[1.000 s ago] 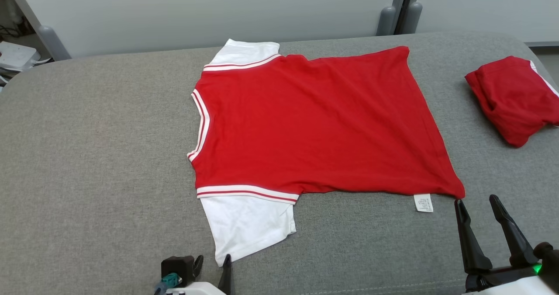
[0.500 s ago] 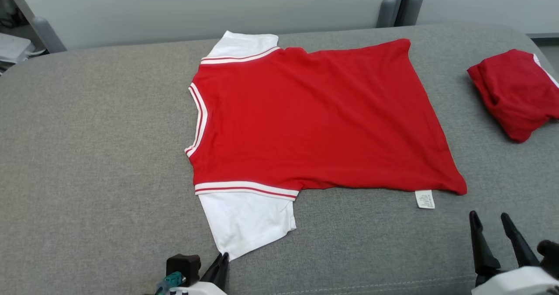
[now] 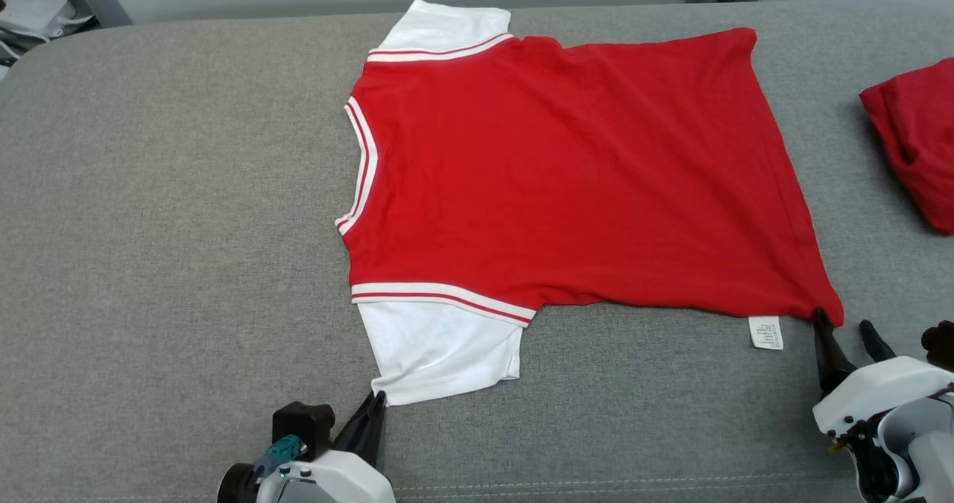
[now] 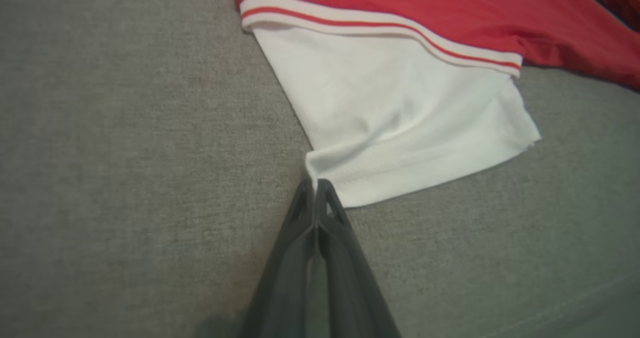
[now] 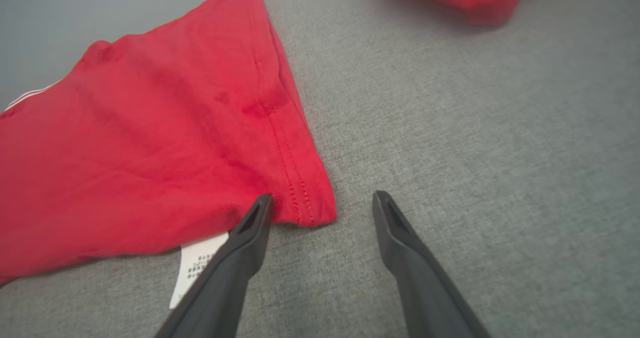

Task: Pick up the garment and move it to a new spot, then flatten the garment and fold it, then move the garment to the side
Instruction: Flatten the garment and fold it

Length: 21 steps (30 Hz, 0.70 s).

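One grey surface [image 3: 171,227], two red garments (one spread T-shirt [image 3: 566,182], one folded bundle [image 3: 917,138]), one white care label [image 3: 766,333], and two tools: left tool [image 3: 378,399], right tool [image 3: 843,319].

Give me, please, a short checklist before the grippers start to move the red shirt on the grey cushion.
1. Left gripper shut on white sleeve corner: ok.
2. Right gripper shut on hem corner: not ok; open, corner between its fingers.
3. Red shirt spread flat: ok.
4. Second red garment apart from the shirt: ok.
5. How much sleeve cloth is pinched: cannot tell.
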{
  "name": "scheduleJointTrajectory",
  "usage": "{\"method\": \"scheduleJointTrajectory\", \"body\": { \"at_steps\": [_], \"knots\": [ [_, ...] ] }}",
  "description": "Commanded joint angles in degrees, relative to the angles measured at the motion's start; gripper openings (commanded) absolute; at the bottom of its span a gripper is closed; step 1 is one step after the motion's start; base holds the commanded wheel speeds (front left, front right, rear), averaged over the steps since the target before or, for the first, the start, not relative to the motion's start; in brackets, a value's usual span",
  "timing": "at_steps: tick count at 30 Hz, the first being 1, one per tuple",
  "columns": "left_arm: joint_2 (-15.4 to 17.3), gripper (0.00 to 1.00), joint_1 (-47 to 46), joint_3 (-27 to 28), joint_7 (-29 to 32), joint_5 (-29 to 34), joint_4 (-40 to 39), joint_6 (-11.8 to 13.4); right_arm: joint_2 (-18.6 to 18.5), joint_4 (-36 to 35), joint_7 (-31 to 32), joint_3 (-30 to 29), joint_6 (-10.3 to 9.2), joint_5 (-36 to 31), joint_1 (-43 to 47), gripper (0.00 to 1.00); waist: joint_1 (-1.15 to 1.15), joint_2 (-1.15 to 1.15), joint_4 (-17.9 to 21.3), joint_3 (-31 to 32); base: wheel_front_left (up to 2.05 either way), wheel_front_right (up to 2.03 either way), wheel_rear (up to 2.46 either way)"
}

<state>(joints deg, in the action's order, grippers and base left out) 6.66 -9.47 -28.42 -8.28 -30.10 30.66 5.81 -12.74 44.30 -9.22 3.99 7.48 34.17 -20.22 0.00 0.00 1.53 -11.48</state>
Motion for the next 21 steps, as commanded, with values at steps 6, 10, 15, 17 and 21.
{"method": "scheduleJointTrajectory", "body": {
  "at_steps": [6,10,15,17,21],
  "knots": [
    [1.83,0.00,-1.85,1.64,0.68,0.64,-2.18,1.65,-1.84,3.68,-0.75,5.29,0.01,3.99,-3.07,0.50,0.00,0.00,-0.76,-1.24,0.00,0.00,0.00],
    [2.10,0.00,-1.74,1.59,0.93,0.60,-2.82,1.91,-2.21,5.25,-1.74,7.04,0.01,5.19,-3.81,0.00,0.00,0.00,-0.81,-1.37,0.00,0.00,0.00],
    [2.99,0.00,-1.40,1.96,0.70,0.52,-4.97,2.47,-3.46,5.89,-3.57,8.90,0.01,7.06,-3.62,0.00,0.00,0.00,-0.96,-0.94,0.00,0.00,0.00],
    [4.02,0.00,-0.45,2.09,1.41,0.36,-7.84,2.77,-4.71,4.74,-4.37,9.60,0.01,7.92,-2.59,0.00,0.00,0.00,-0.95,-0.45,0.00,0.00,0.00],
    [5.96,0.00,1.35,1.83,3.53,0.61,-11.93,3.40,-6.14,2.13,-4.44,11.10,0.01,9.04,-0.88,0.00,0.00,0.00,-0.87,0.07,0.00,0.00,0.00]
  ]
}}
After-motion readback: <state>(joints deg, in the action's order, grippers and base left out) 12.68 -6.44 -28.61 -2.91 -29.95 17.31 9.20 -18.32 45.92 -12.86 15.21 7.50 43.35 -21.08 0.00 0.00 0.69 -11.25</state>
